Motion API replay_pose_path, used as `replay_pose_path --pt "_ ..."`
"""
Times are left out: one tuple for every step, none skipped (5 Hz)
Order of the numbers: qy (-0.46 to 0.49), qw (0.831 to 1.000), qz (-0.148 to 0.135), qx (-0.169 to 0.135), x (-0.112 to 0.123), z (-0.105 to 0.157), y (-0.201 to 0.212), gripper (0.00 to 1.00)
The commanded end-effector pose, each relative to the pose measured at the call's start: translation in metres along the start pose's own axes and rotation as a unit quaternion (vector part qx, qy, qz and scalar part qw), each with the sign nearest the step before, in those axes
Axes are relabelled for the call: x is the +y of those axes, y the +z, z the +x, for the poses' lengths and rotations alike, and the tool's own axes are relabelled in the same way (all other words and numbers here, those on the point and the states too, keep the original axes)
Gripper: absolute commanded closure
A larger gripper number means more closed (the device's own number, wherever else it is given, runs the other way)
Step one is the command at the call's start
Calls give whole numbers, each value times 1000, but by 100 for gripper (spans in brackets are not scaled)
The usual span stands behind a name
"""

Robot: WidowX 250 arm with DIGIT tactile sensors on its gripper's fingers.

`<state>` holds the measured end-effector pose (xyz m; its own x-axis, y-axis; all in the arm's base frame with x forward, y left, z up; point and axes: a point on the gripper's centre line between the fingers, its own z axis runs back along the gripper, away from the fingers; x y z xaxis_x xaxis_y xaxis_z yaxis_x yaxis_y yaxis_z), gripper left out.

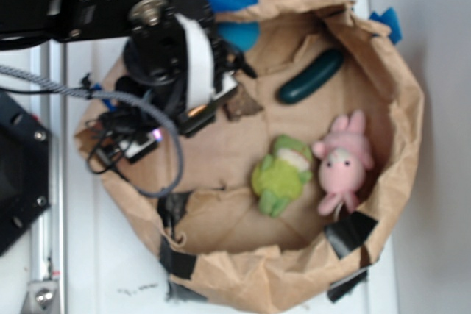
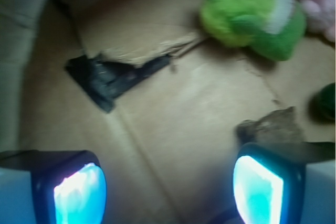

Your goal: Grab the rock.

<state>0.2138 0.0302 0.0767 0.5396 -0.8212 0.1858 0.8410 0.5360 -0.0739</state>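
The rock (image 1: 241, 103) is a small lumpy brown-grey stone lying on the floor of the brown paper bag, just right of the arm's head. In the wrist view the rock (image 2: 273, 126) lies just beyond the right finger's tip, outside the gap. My gripper (image 2: 168, 192) is open, with its two glowing pads (image 2: 80, 198) wide apart and only bare paper between them. From the exterior view the gripper (image 1: 210, 104) hangs low over the bag's upper left part, its fingers mostly hidden by the arm.
The bag's rolled rim (image 1: 401, 86) rings the work area. Inside lie a green plush (image 1: 282, 173), a pink plush (image 1: 343, 163), a dark green cucumber shape (image 1: 310, 76) and a teal ball (image 1: 238, 34). Black tape (image 2: 113, 77) patches the floor.
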Motion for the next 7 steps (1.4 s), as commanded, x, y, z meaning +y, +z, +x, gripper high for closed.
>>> replay_pose_path --pt "15 999 32 1 38 -4 14 0" --pt "16 999 35 2 52 -3 18 0" --pt "13 999 36 6 69 -2 19 0" --pt "10 999 38 12 91 -2 17 0" --pt "7 999 33 16 105 2 9 0" --pt "3 1000 17 15 107 4 0 0" --pt "-5 1000 12 21 103 4 -4 0"
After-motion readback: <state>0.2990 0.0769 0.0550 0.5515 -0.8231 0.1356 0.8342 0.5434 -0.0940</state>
